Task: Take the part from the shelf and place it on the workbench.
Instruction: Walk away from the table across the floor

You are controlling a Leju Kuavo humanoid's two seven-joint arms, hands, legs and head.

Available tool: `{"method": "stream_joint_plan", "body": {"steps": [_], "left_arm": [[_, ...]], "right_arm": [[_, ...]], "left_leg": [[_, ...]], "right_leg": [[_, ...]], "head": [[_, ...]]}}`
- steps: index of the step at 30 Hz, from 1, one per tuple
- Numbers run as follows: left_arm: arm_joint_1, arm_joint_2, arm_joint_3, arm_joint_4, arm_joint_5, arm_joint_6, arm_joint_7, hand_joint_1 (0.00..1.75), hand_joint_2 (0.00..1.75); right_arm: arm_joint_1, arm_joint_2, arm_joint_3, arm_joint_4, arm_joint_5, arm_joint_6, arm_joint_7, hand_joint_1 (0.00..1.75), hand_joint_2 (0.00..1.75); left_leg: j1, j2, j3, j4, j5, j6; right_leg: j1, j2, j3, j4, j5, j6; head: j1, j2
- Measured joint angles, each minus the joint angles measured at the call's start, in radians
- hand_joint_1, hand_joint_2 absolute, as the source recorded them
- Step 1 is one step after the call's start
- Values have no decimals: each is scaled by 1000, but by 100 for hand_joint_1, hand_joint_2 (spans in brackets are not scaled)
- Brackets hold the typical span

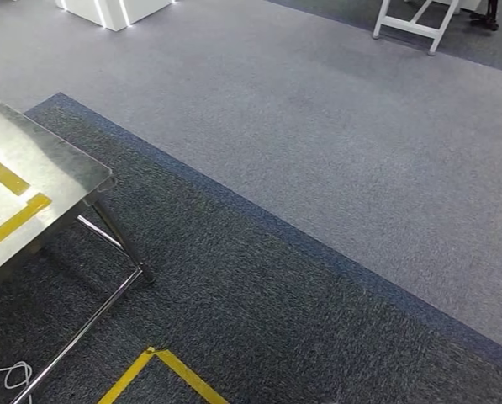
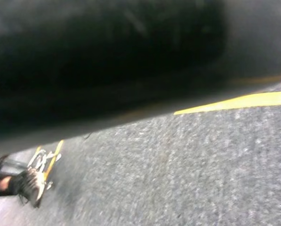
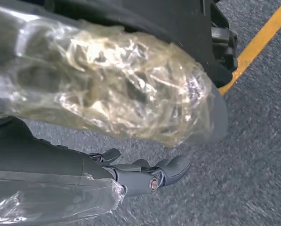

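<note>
A workbench point(image 1: 44, 164) with a shiny grey top and yellow tape marks stands at the left of the head view on thin metal legs. My right hand point(image 3: 146, 176) hangs over the dark carpet, wrapped in clear plastic film. Its thick grey thumb point(image 3: 206, 117) and its dark fingers point(image 3: 171, 167) are stretched out and apart, and nothing lies between them. In the left wrist view a dark smeared mass point(image 2: 96, 56) sits close to the lens, too blurred to show how my left hand's fingers lie.
Dark carpet point(image 1: 267, 320) with yellow floor tape point(image 1: 171, 366) lies ahead, and paler carpet point(image 1: 337, 126) beyond it. A white cable point(image 1: 13, 374) lies beside the workbench's legs. A white stepladder point(image 1: 420, 21) and a lit white block point(image 1: 112, 10) stand far off.
</note>
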Motion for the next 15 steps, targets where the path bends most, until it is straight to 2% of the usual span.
{"method": "stream_joint_plan", "body": {"steps": [1, 2, 4, 5, 6, 7, 8, 9, 10, 11, 12, 13, 15], "left_arm": [[-1, -1, 0, 0, 0, 0, 1, 0, 0], [-1, -2, 1, 0, 0, 0, 2, 0, 0], [-1, -4, 2, 0, 0, 0, 2, 0, 0], [0, -4, 3, 0, -1, -1, 2, 0, 0], [1, -4, 4, 0, -2, -1, 3, 0, 0], [2, -4, 5, 0, -3, -2, 4, 0, 0], [1, -4, 6, 0, -4, -2, 4, 0, 0], [0, -5, 6, 0, -5, -3, 5, 0, 0], [-1, -5, 6, 0, -5, -3, 5, 0, 0], [-1, -6, 7, 0, -6, -3, 5, 0, 0], [-2, -6, 7, 0, -6, -4, 5, 0, 0], [-2, -5, 7, 0, -6, -4, 6, 0, 0], [-4, -6, 8, 0, -6, -5, 6, 0, 0]], "right_arm": [[0, 0, 0, 0, 0, 0, 0, 0, 0], [0, 0, 0, 0, 0, 0, 1, 0, 0], [-1, -1, 0, -1, 0, 0, 2, 0, 0], [-2, -1, 0, -1, -1, 0, 4, 0, 0], [-1, -1, -1, -2, -1, 0, 5, 0, 0], [-1, -1, -1, -2, -2, 0, 6, 0, 0], [-1, -1, -1, -2, -3, 0, 7, 0, 0], [-1, -1, -1, -3, -3, 0, 7, 0, 0], [-2, -1, -1, -4, -4, 0, 7, 0, 0], [-2, -1, -1, -6, -4, 0, 7, 0, 0], [-2, -1, -1, -7, -4, 0, 7, 0, 0], [-2, -1, -1, -8, -4, 0, 7, 0, 0], [0, -1, -2, -8, -4, 0, 8, 0, 0]], "left_leg": [[0, 12, 2, -5, 3, 6], [1, 26, 3, -10, 5, 12], [0, 55, 5, -14, 5, 19], [-2, 71, 4, -14, 5, 21], [-3, 86, 4, -14, 4, 21], [-3, 101, 4, -14, 3, 21], [-3, 115, 5, -14, 2, 20], [-3, 127, 7, -14, 1, 18], [-4, 137, 10, -13, -2, 14], [-7, 146, 13, -12, -5, 9], [-9, 153, 16, -11, -8, 3], [-12, 160, 18, -11, -9, -2], [-10, 173, 22, -10, -11, -13]], "right_leg": [[0, -14, -7, 7, -5, 5], [0, -39, -21, 32, -21, 9], [0, -97, -74, 142, -82, 16], [-1, -109, -108, 212, -113, 19], [-2, -114, -134, 264, -132, 22], [-3, -117, -143, 284, -131, 25], [-4, -122, -130, 263, -112, 26], [-4, -131, -96, 203, -79, 26], [-3, -154, -53, 126, -51, 24], [-1, -171, -14, 60, -29, 20], [1, -184, 13, 16, -18, 14], [4, -190, 22, -1, -18, 8], [6, -168, 18, -1, -15, -6]], "head": [[1, 0], [5, 0], [10, 0], [11, 0], [11, 0], [11, 0], [11, 0], [11, 0], [12, 0], [11, 0], [9, 0], [7, 0], [5, 0]]}}
